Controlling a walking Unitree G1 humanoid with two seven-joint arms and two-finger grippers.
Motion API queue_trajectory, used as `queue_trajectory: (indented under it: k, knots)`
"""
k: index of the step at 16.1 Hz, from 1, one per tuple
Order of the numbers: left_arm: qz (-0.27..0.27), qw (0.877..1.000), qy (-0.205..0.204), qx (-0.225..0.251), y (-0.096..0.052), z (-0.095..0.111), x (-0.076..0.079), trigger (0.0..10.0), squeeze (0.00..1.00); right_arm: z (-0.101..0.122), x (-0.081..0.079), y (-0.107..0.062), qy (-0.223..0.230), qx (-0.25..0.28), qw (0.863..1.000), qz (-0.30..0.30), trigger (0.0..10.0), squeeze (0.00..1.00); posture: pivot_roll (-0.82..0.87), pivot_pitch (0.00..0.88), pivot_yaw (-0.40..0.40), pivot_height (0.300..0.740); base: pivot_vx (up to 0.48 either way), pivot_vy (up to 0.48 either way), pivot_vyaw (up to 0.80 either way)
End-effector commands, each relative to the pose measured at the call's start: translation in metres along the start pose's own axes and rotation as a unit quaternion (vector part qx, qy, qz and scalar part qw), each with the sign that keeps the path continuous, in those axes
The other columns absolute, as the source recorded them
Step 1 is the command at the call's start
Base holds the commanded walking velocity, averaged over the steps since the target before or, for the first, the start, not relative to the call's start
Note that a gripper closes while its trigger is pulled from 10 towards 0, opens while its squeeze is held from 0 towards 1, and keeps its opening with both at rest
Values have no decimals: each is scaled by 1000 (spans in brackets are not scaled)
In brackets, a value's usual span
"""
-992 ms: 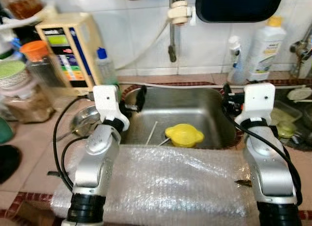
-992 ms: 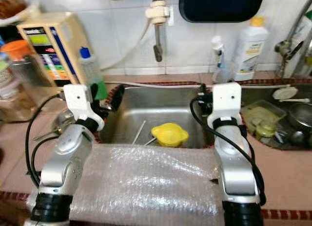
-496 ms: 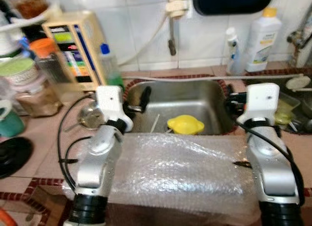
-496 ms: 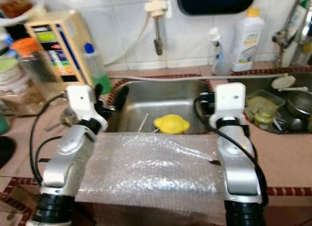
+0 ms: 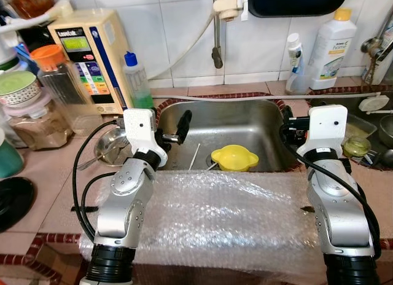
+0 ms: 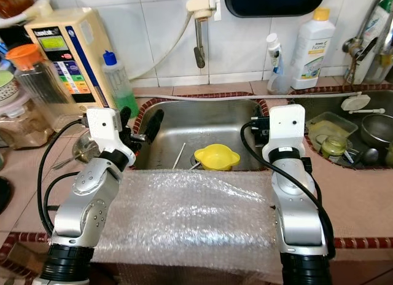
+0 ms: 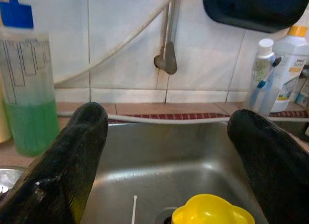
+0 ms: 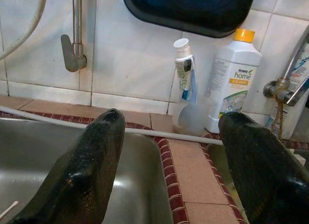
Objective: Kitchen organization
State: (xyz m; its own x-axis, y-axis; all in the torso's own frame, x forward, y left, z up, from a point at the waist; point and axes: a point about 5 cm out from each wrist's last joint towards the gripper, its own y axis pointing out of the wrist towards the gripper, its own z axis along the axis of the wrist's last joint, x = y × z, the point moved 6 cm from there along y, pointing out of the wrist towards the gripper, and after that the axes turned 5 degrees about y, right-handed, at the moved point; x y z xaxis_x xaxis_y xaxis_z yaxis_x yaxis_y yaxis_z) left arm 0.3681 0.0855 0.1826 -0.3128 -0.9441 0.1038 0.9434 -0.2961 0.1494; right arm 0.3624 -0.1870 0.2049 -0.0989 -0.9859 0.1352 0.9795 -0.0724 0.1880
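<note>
A yellow plastic bowl [image 5: 234, 157] lies upside down near the drain of the steel sink [image 5: 233, 120], beside a thin white stick [image 5: 193, 157]. A sheet of bubble wrap [image 5: 227, 211] covers the counter in front of the sink. My left gripper [image 5: 173, 131] hovers over the sink's left rim, open, with nothing between its fingers; the left wrist view looks past them to the yellow bowl [image 7: 212, 215]. My right gripper [image 5: 290, 126] is over the sink's right rim, open and empty [image 8: 169, 161].
A bottle of green liquid [image 5: 136, 82], a beige appliance [image 5: 86, 58] and jars [image 5: 58, 82] stand at the back left. A white detergent bottle [image 5: 330, 48] and toothbrush cup [image 5: 295, 64] stand back right. A second basin [image 5: 368, 144] holds dishes. A tap [image 5: 217, 27] hangs above the sink.
The whole picture has shifted and sharpened as the camera moved. Both arms keep the same pose over the sink rims, and nothing was taken hold of.
</note>
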Motion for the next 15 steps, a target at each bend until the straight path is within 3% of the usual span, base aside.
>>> queue_trajectory:
  k: [1,6,9,12,13,15]
  knots:
    - [2,1000,1,2,-2,3,-2,10000,0,2,-5,1,2,3,1000,5,10000,0,-9,0,110,740,0,0,0]
    - [3,1000,5,-6,-3,-2,-3,10000,0,2,-5,1,3,3,1000,6,10000,0,-6,0,112,740,0,0,0]
    - [26,999,26,-23,-4,-11,-13,10000,0,2,-6,3,2,2,1000,8,10000,0,-4,0,105,740,0,0,0]
    - [108,984,136,-35,-12,-19,-47,10000,0,-8,1,0,11,-12,1000,-5,10000,0,-1,0,102,740,0,0,0]
    - [133,979,146,-53,-19,-30,-62,10000,0,-20,4,-1,23,-34,999,-16,10000,0,-2,0,102,740,0,0,0]
    - [150,976,132,-87,-28,-49,-76,10000,0,-39,6,-5,35,-64,997,-19,10000,0,-2,0,100,740,0,0,0]
